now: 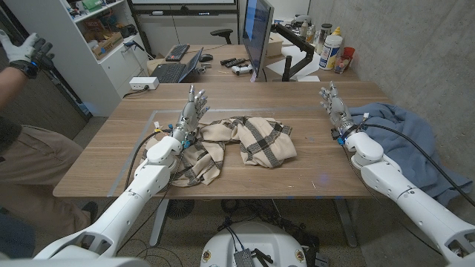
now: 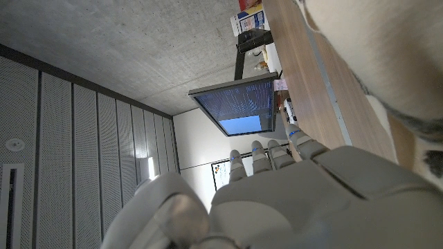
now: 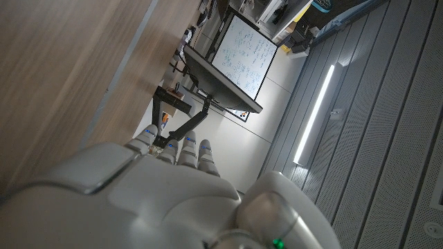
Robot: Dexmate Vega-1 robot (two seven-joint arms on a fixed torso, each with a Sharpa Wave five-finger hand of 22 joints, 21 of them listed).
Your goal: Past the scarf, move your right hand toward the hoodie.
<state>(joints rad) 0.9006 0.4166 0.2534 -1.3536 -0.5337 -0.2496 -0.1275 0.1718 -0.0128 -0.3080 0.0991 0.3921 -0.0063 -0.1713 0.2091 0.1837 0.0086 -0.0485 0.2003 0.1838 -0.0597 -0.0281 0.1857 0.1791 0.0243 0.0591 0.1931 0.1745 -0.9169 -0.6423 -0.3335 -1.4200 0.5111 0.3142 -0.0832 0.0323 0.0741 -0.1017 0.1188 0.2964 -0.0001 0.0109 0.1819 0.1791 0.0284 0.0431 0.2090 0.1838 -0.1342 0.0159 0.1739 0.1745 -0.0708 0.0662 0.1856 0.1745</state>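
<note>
Right robot hand [image 1: 334, 106]: stands over the desk [image 1: 312, 167] with fingers straight, close together and pointing away from the robot; it holds nothing. It sits just beside the hoodie's near-left edge; contact cannot be judged. In the right wrist view the right robot hand [image 3: 166, 187] shows its palm side, fingertips bunched.

Left robot hand [image 1: 189, 115]: fingers extended, slightly apart, holding nothing, just beside the scarf's left end. The left wrist view shows the left robot hand [image 2: 291, 187] from its palm side, with scarf fabric [image 2: 387, 62] close alongside.

Scarf [image 1: 237, 144]: beige with dark plaid stripes, crumpled, lying on the desk well to the left of the hoodie, with bare wood between them.

Hoodie [image 1: 415, 137]: blue-grey, heaped at the desk's right end and draped over that edge.

Surface: wooden desk with a pale taped rectangle [image 1: 156, 119] around the scarf.

Room: beyond the far edge of the desk, a second desk with a monitor [image 1: 257, 33], a keyboard [image 1: 177, 52] and bottles [image 1: 332, 48]; concrete wall behind. Far left of the scarf, a white shelf unit [image 1: 96, 37].

Cut off: a person [image 1: 26, 148] at the left picture edge, with a gloved hand [image 1: 22, 48] raised. The hoodie's lower part runs off the frame.
</note>
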